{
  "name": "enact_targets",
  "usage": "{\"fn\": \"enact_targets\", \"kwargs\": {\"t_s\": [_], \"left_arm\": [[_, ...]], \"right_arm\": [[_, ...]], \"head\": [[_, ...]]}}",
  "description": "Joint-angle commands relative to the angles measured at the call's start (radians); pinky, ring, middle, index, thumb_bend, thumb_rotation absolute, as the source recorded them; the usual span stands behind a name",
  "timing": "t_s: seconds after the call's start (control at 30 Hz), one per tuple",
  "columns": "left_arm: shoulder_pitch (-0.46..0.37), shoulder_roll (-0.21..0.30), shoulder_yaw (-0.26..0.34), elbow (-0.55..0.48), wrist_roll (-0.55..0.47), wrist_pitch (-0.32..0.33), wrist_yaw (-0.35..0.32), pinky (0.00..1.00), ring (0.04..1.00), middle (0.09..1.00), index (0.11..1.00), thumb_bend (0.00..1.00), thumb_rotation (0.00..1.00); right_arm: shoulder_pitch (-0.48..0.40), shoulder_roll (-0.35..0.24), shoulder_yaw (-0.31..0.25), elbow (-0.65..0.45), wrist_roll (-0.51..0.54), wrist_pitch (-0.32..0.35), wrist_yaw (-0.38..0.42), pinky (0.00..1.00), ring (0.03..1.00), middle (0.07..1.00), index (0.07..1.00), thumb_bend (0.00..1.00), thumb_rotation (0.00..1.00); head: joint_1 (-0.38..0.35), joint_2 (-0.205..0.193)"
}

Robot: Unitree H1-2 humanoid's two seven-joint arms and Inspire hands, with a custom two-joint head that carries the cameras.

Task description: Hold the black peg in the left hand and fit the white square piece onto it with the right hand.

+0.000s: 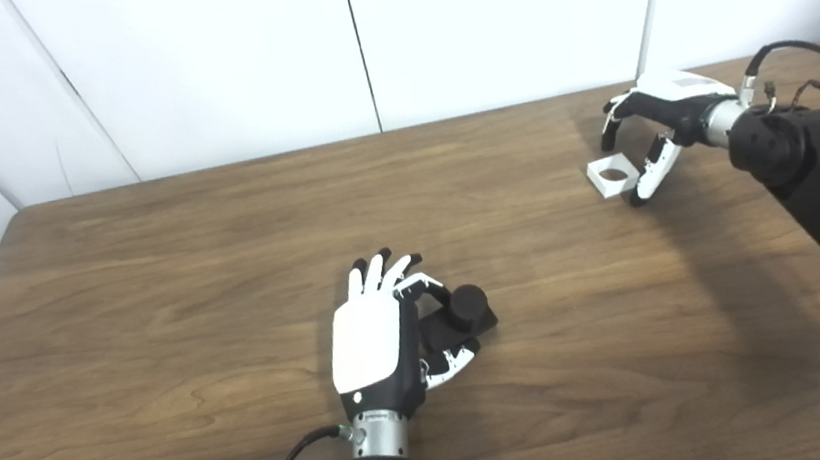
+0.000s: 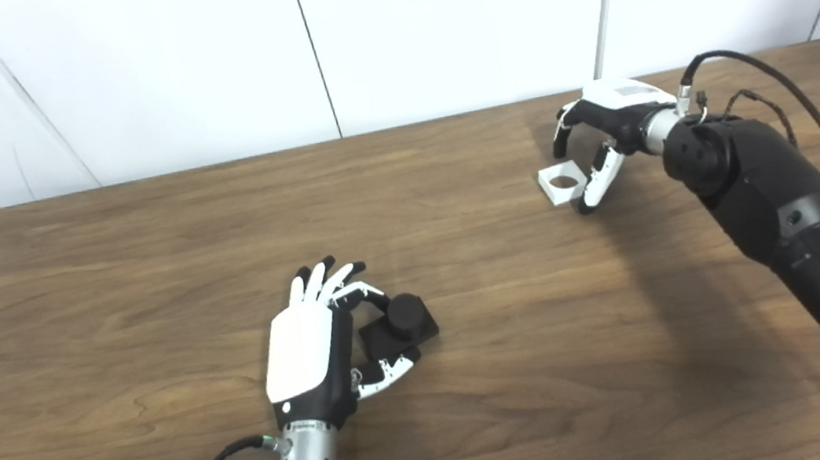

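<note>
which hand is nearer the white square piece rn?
Right. The right hand arches over the white square piece at the table's far right, fingers on either side of it. The left hand is far off, near the table's middle, holding the black peg.

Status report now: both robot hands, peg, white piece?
Left robot hand holding black peg. Right robot hand open around white square piece. Nothing between.
</note>
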Motion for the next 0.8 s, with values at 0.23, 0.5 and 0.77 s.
{"fn": "enact_targets", "kwargs": {"t_s": [0.23,0.5,0.77], "left_arm": [[-0.001,-0.034,-0.015,0.021,0.02,0.003,0.008,1.0,0.96,0.859,0.489,0.51,0.09],[-0.001,-0.037,-0.015,0.021,0.019,0.004,0.008,1.0,0.961,0.861,0.489,0.51,0.09],[0.0,-0.045,-0.019,0.024,0.027,0.012,0.009,1.0,0.956,0.858,0.489,0.51,0.09]], "right_arm": [[-0.045,0.005,0.004,-0.013,0.003,-0.018,-0.009,0.92,0.973,0.916,0.61,0.86,0.11],[-0.045,-0.001,0.016,-0.029,-0.004,-0.019,0.009,0.92,0.98,0.923,0.517,0.59,0.14],[-0.057,-0.001,0.036,-0.025,-0.015,-0.016,0.035,0.91,0.983,0.922,0.493,0.52,0.14]], "head": [[0.001,0.005],[-0.002,0.011],[0.001,0.017]]}}
